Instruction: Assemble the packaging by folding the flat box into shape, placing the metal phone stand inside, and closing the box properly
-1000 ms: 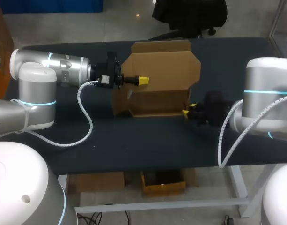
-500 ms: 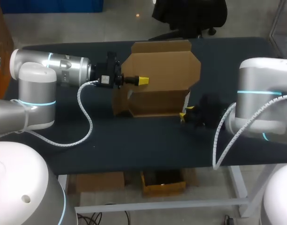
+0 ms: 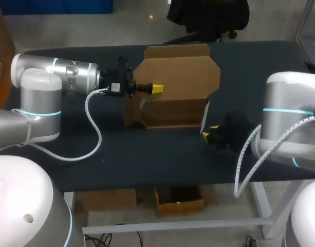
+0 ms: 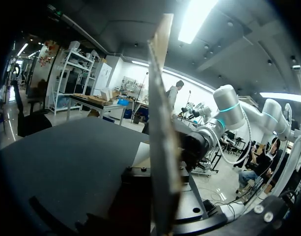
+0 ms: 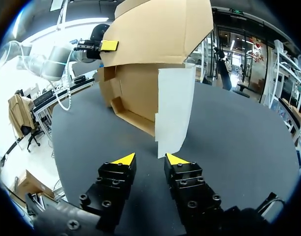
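two claws are at one cardboard box (image 3: pixel 172 110), which stands half-formed on the dark table (image 3: pixel 147 159) with its lid (image 3: pixel 180 72) raised upright. the left claw (image 3: pixel 156 88) is clamped on the lid's near edge, one yellow tip showing against the board (in its own wrist view the tips are hidden, and the lid runs edge-on straight out from between the dark fingers). the right claw (image 5: pixel 150 160) sits low over the table, its fingers parted with nothing between them. the box's pale side flap (image 5: pixel 174 110) stands just ahead of that gap, touching neither tip. the box body lies beyond the flap.
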`<control>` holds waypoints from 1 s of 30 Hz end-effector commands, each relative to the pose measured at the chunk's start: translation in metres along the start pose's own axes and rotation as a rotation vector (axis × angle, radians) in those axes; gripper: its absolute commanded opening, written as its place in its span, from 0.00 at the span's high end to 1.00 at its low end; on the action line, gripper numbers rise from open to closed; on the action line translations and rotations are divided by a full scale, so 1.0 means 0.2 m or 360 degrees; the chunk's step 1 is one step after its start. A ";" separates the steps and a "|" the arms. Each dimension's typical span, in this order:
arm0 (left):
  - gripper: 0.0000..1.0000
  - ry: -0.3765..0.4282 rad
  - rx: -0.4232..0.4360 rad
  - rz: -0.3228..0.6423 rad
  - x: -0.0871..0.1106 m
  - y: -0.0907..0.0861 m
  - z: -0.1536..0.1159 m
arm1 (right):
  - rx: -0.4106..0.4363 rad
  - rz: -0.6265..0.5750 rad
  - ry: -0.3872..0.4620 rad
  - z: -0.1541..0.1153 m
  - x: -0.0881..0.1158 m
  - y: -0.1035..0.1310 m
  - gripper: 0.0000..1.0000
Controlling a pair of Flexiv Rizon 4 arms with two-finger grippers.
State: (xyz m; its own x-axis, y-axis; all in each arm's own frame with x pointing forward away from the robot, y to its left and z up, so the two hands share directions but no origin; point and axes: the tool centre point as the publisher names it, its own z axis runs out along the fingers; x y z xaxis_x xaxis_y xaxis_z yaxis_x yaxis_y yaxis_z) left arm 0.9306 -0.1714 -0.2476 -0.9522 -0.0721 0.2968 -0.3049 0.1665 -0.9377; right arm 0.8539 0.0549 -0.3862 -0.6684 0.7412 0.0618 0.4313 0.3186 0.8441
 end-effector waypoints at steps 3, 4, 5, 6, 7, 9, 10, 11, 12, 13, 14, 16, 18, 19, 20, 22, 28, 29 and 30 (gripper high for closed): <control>1.00 0.0002 0.0003 0.0001 -0.01 0.02 0.01 | -0.0064 -0.0021 0.0008 -0.10 0.01 -0.04 0.65; 1.00 0.0002 0.0003 0.0001 -0.01 0.02 0.01 | -0.0068 -0.0033 0.0026 -0.11 0.00 -0.04 0.65; 1.00 0.0002 0.0003 0.0001 -0.01 0.02 0.01 | -0.0075 -0.0040 0.0046 -0.12 0.00 -0.04 0.65; 1.00 0.0002 0.0003 0.0001 -0.01 0.02 0.01 | -0.0066 -0.0050 0.0049 -0.12 -0.01 -0.04 0.65; 1.00 0.0002 0.0003 0.0001 -0.01 0.02 0.01 | -0.0058 -0.0064 0.0061 -0.13 -0.02 -0.04 0.65; 1.00 0.0002 0.0003 0.0001 -0.01 0.02 0.01 | -0.0057 -0.0083 0.0092 -0.13 -0.04 -0.04 0.64; 1.00 0.0002 0.0003 0.0001 -0.01 0.02 0.01 | -0.0052 -0.0088 0.0097 -0.14 -0.05 -0.04 0.64; 1.00 0.0002 0.0003 0.0001 -0.01 0.02 0.01 | -0.0058 -0.0101 0.0127 -0.14 -0.06 -0.04 0.64; 1.00 0.0002 0.0003 0.0001 -0.01 0.02 0.01 | -0.0061 -0.0106 0.0143 -0.14 -0.08 -0.04 0.63; 1.00 0.0002 0.0003 0.0001 -0.01 0.02 0.01 | -0.0054 -0.0110 0.0140 -0.14 -0.09 -0.04 0.64; 1.00 0.0002 0.0003 0.0001 -0.01 0.02 0.01 | -0.0051 -0.0122 0.0153 -0.14 -0.11 -0.04 0.64; 1.00 0.0002 0.0003 0.0001 -0.01 0.02 0.01 | -0.0050 -0.0138 0.0172 -0.14 -0.13 -0.03 0.64; 1.00 0.0002 0.0003 0.0001 -0.01 0.02 0.01 | -0.0054 -0.0164 0.0207 -0.14 -0.17 -0.02 0.64; 1.00 0.0002 0.0003 0.0001 -0.01 0.02 0.01 | -0.0051 -0.0172 0.0216 -0.14 -0.18 -0.01 0.64; 1.00 0.0002 0.0003 0.0001 -0.01 0.02 0.01 | -0.0045 -0.0185 0.0227 -0.13 -0.19 0.00 0.64; 1.00 0.0002 0.0003 0.0001 -0.01 0.02 0.01 | -0.0040 -0.0207 0.0255 -0.10 -0.21 0.01 0.64; 1.00 0.0002 0.0003 0.0001 -0.01 0.02 0.01 | -0.0067 -0.0248 0.0331 -0.05 -0.25 0.04 0.63; 1.00 0.0002 0.0003 0.0001 -0.01 0.02 0.01 | -0.0071 -0.0252 0.0343 -0.05 -0.26 0.05 0.63; 1.00 0.0002 0.0003 0.0001 -0.01 0.02 0.01 | -0.0069 -0.0254 0.0344 -0.04 -0.27 0.05 0.64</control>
State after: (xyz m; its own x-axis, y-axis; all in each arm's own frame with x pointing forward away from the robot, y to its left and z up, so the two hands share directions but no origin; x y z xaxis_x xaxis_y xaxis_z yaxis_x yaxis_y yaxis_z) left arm 0.9306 -0.1715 -0.2476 -0.9522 -0.0720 0.2968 -0.3048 0.1664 -0.9377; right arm 0.8818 0.0152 -0.3732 -0.7986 0.6017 -0.0102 0.2844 0.3924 0.8747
